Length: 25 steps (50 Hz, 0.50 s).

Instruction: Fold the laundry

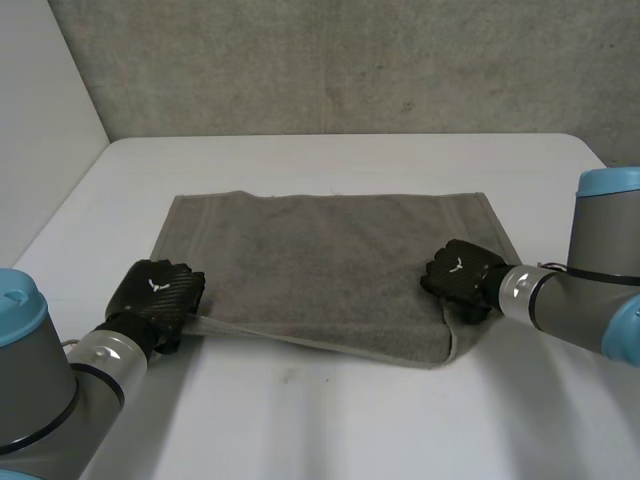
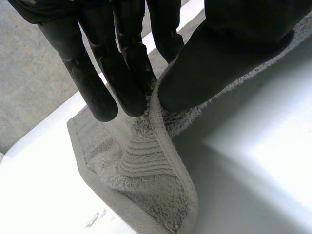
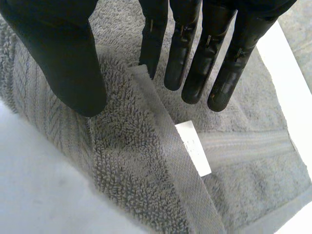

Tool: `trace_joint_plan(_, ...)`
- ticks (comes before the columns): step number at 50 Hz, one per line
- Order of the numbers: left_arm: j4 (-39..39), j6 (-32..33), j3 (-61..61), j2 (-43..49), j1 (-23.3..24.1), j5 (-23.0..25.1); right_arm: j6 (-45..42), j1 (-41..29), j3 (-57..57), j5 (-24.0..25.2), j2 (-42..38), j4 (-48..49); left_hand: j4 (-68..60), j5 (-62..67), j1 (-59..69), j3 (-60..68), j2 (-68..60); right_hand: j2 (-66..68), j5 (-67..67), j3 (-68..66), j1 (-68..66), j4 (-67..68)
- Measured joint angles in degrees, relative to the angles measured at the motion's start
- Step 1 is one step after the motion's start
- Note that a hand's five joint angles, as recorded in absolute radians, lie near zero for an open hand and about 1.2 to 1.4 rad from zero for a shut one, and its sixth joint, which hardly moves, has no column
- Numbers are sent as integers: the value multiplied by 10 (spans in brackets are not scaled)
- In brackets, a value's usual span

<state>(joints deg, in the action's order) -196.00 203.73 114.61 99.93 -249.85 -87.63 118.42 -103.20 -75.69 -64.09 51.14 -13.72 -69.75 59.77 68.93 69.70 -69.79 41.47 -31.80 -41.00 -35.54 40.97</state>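
A white table (image 1: 330, 420) meets a rough grey concrete wall (image 1: 350, 65), with a plain white panel (image 1: 40, 90) at left.

White table (image 1: 330, 420) w/ 1 grey towel (image 1: 330, 270) spread across its mid.

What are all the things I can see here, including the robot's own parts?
towel: one, grey, spread on the table, near edge slightly lifted.
label: one, white, on the towel's hem by the right hand's fingertips.
table: one, white, under the towel.
wall: one, grey, behind the table.
left hand: one, black, pinching the towel's near left corner.
right hand: one, black, half open at the towel's near right corner.
arms: two, grey with light-blue caps, at the near corners.
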Motion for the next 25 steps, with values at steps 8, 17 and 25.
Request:
trace_joint_plan(8, 0, 0, 0, 0, 1, 0, 1, 12, -15, 1, 12, 0, 0, 0, 0, 0, 0, 0, 5, 3, 10, -4)
trace_joint_plan(17, 0, 0, 1, -1, 1, 0, 3, 25, -42, 6, 30, 4, 0, 0, 0, 0, 0, 127, -103, -131, -98, 126)
trace_joint_plan(25, 0, -1, 1, -1, 1, -1, 26, 44, -68, 8, 39, 28, 0, 0, 0, 0, 0, 259, -246, -267, -204, 271)
